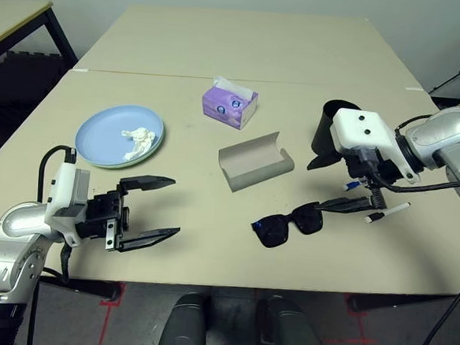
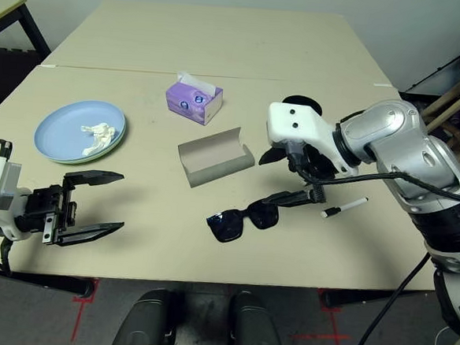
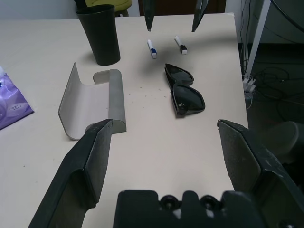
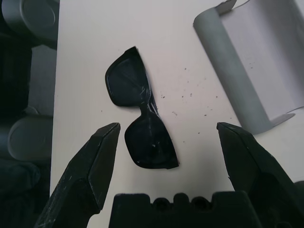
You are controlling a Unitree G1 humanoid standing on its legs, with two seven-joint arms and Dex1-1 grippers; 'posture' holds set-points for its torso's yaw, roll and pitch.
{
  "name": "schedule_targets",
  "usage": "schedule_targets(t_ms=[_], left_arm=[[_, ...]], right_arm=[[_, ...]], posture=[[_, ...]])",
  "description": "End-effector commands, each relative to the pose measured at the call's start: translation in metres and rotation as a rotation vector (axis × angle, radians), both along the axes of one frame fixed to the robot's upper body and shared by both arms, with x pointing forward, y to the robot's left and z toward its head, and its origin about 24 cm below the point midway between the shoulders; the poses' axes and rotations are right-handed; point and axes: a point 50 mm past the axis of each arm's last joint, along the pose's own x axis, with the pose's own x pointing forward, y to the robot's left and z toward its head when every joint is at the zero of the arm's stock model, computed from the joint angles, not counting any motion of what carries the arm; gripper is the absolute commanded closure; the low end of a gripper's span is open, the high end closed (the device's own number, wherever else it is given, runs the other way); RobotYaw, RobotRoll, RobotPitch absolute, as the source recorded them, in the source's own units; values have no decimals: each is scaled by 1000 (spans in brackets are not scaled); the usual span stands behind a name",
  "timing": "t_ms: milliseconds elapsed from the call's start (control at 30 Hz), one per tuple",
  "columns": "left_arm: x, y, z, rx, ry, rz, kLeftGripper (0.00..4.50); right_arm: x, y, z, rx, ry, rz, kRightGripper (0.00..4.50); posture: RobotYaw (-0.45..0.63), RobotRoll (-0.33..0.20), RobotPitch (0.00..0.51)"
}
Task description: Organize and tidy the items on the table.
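The left gripper (image 1: 152,208) is closest, low over the front left part of the table (image 1: 209,250), and its two black fingers are spread wide with nothing between them. A little farther in and to the right lie the black sunglasses (image 1: 287,224), flat on the table, folded. The right gripper (image 4: 166,142) hangs right over them with its fingers wide apart and nothing held; the right wrist view looks straight down on both dark lenses between those fingers. Just past the sunglasses is the grey glasses case (image 1: 255,160), lying open like a little trough. To its right, a white pen (image 1: 387,213) lies near the right arm. The left wrist view shows two white pens side by side, the second pen (image 3: 151,48) with a blue band, and the black cup (image 3: 100,33) standing upright beside them. On the left side sits the blue plate (image 1: 119,136) on a green one, with crumpled white tissue (image 1: 141,139) on top. Farthest back is the purple tissue box (image 1: 230,105).
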Motion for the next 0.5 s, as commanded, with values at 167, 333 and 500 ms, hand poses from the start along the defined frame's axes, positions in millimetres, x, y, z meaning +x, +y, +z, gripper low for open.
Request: schedule_targets(t_ms=[167,333,500], left_arm=[[3,0,-2,22,1,-2,29],[3,0,-2,17,-6,4,29],[2,-1,-2,-2,-14,10,29]], right_arm=[[-4,11,-13,-77,13,77,0],[-4,21,-27,-156,3,132,0],[-2,28,-40,-223,-15,167,0]], posture=[[81,0,77],[94,0,74],[110,0,73]])
